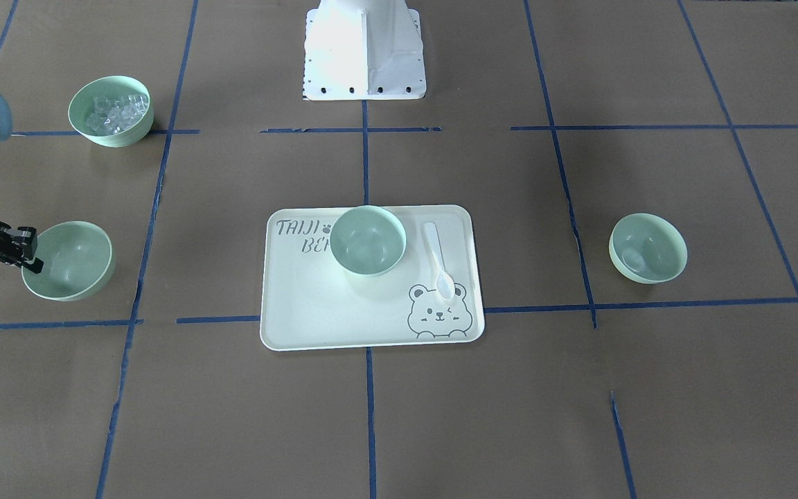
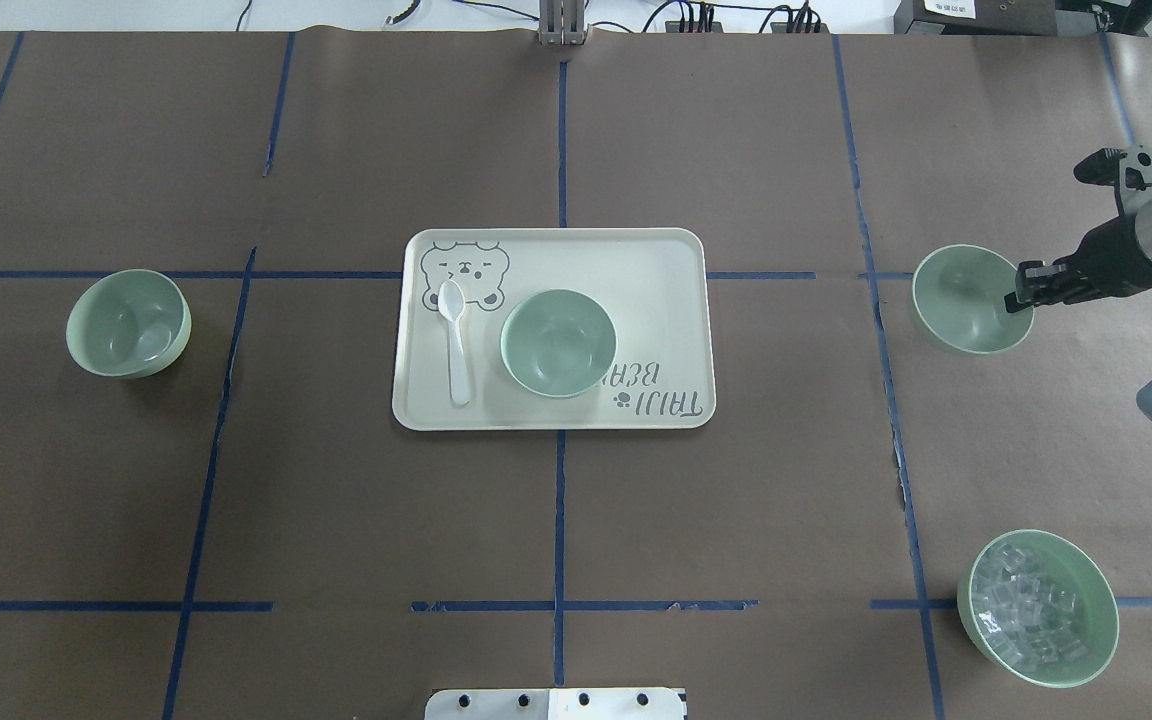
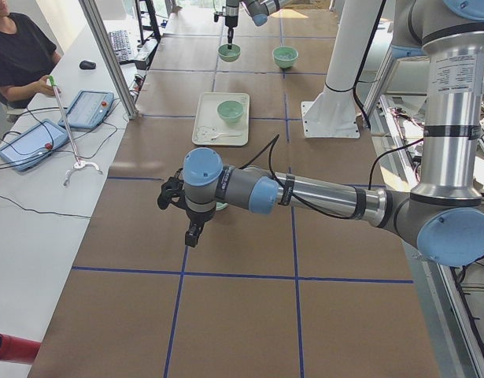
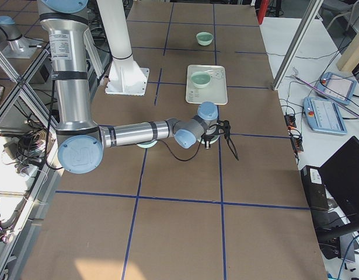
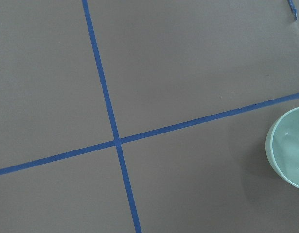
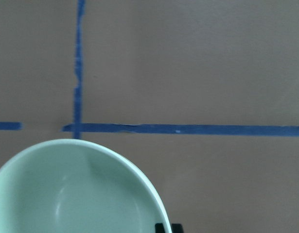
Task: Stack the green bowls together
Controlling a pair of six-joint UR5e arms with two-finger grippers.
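Three plain green bowls are in view. One stands alone on the table's left side. One sits on the bear-print tray. One is on the right, also seen in the front view and the right wrist view. My right gripper sits at this bowl's outer rim, one finger inside and one outside, shut on the rim. The bowl is held just above the table. My left gripper shows only in the exterior left view, hanging over the table near the left bowl. I cannot tell its state.
A matching green bowl with clear cubes stands near the robot on the right side. A white spoon lies on the tray beside the middle bowl. Blue tape lines cross the brown table cover. The robot base is at mid-table.
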